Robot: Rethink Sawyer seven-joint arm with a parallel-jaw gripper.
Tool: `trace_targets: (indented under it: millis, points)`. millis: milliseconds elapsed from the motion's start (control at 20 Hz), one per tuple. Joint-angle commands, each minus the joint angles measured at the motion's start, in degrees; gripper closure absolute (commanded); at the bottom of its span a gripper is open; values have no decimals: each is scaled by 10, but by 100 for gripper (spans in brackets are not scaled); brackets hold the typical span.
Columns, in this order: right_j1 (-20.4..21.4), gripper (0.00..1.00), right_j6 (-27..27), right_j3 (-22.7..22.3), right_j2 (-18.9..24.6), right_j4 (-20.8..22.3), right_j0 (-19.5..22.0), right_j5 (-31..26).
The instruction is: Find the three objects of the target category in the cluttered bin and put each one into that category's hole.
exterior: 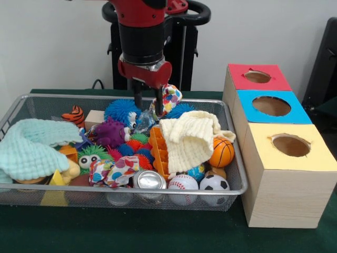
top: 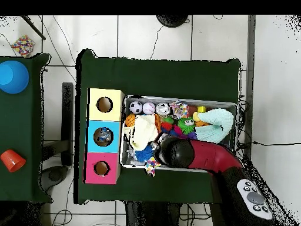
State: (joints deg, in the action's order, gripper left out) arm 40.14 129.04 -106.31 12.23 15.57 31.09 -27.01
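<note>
boxes: red top (exterior: 258, 77) | blue top (exterior: 271, 106) | yellow top (exterior: 290, 146) | cloth (exterior: 31, 146) mint | basketball (exterior: 222, 152) orange

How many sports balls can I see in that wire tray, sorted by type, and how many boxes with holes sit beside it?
Basketball: 1
Baseball: 1
Soccer ball: 1
Boxes with holes: 3, topped red, blue and yellow
Total: 3 balls in the bin plus 3 boxes, 6 things. More balls may lie hidden under the clutter.
</note>
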Motion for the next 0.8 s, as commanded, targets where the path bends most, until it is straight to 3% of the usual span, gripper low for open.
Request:
trace_targets:
  millis: [50,800]
  points:
    - [-63,0,16,34,2,0,10,-1]
    - [-102,0,-41,108,-32,38,-20,-87]
